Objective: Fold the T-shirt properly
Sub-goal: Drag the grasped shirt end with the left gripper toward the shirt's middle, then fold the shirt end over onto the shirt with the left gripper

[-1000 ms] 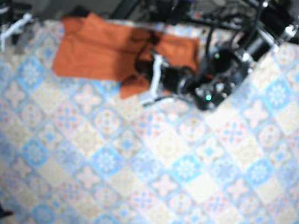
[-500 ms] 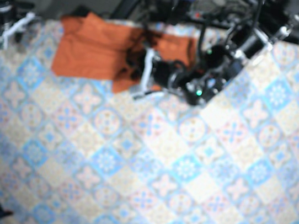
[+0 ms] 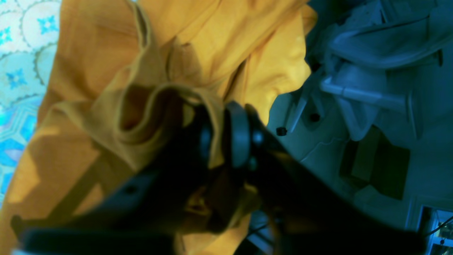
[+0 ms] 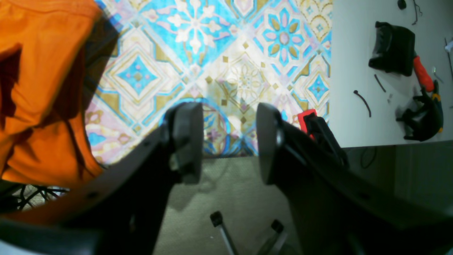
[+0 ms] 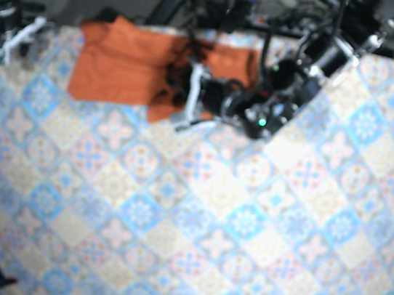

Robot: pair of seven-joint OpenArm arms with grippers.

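We see an orange shirt [image 5: 121, 63] lying crumpled along the far edge of the table [image 5: 245, 220], toward the base view's left. Its larger part lies roughly flat in overlapping layers. The part nearer the view's middle is bunched, with one tongue of cloth reaching further down the table than the rest. In the left wrist view we find a fold of the shirt [image 3: 106, 71] raised into a loose, hollow loop and pinched between the pads of the left gripper [image 3: 219, 138]. In the right wrist view a creased, shadowed edge of the shirt [image 4: 39, 71] rests on the table.
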